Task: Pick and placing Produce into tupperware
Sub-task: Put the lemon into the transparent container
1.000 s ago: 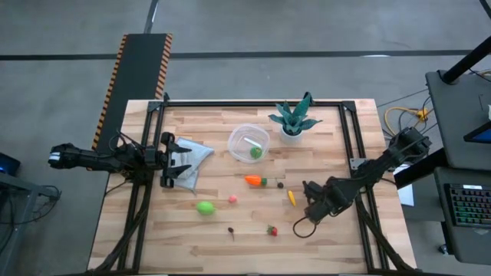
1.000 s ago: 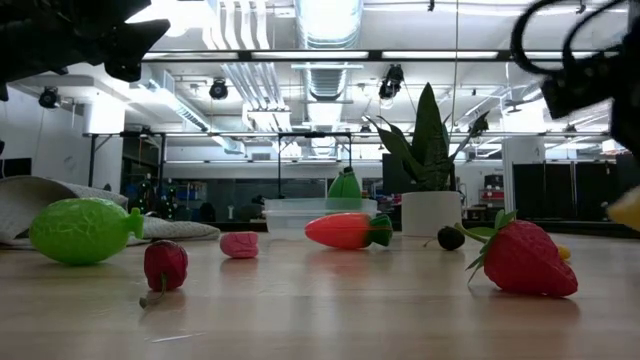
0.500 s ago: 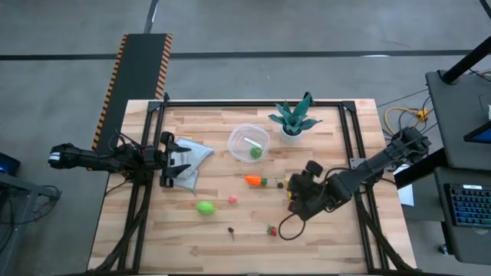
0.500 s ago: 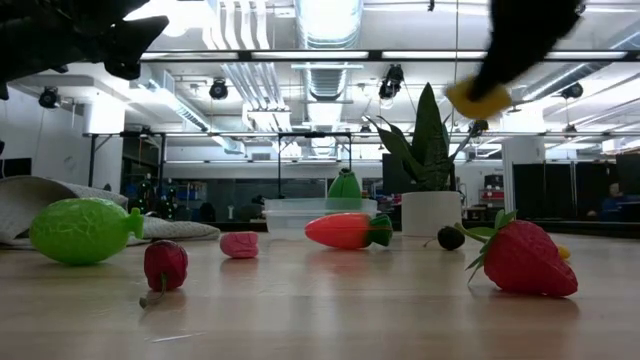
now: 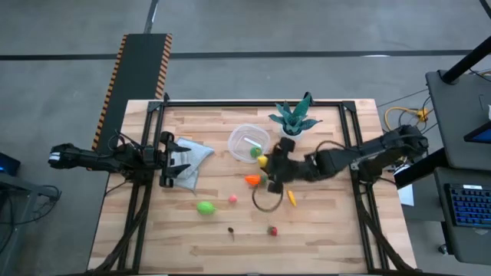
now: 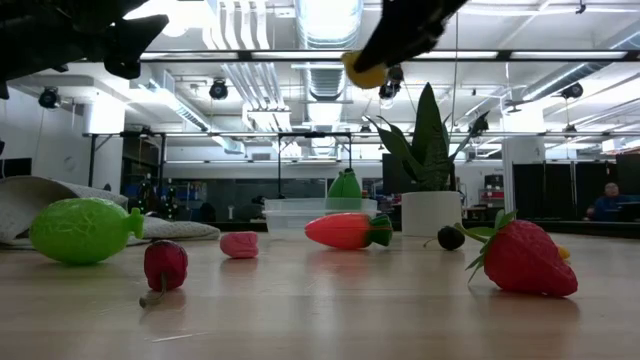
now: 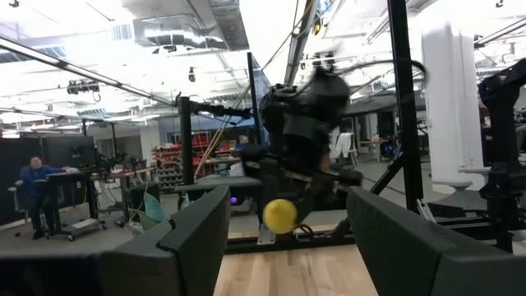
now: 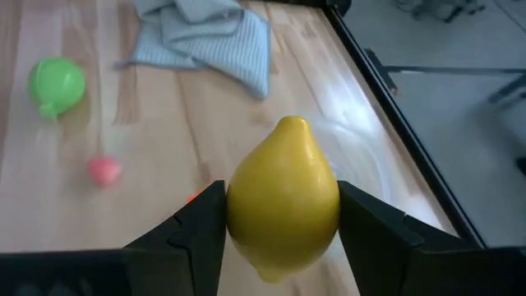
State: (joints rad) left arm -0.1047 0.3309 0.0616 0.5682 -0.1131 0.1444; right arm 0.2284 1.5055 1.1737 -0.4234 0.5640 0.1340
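Note:
My right gripper [image 5: 265, 163] is shut on a yellow lemon [image 5: 262, 161], in the air just on the near-right side of the round clear bowl [image 5: 244, 138]. A green piece [image 5: 255, 152] lies in the bowl. On the wood lie an orange carrot [image 5: 253, 181], a green lime [image 5: 205, 207], a pink bit [image 5: 232, 199], a red strawberry [image 5: 271, 230], a dark bit [image 5: 231, 229] and a small yellow piece [image 5: 291, 198]. My left gripper [image 5: 172, 162] waits open at the table's left, over the pale cloth [image 5: 193, 156]. My right gripper pinches the lemon's middle [image 8: 282, 201] between its two fingers [image 8: 197, 226], one on each side. It reaches in from the table's right, slanting down. The lemon [image 6: 362, 70] is lifted clear, high above the table, with its pointed end [image 8: 291, 125] facing away from the wrist.
A teal spiky plant in a white pot [image 5: 293, 120] stands just right of the bowl, on the far side of my right arm. A black cable loop [image 5: 265, 202] hangs below that arm over the carrot. Black frame rails [image 5: 354, 146] run along the table's sides. People sit far behind the table.
My right gripper has risen from the table's near-right part and swung left and toward the far edge, up to the bowl, carrying the lemon shut between its fingers. The lemon has gone from low by the table to high in the air. The left arm has kept still.

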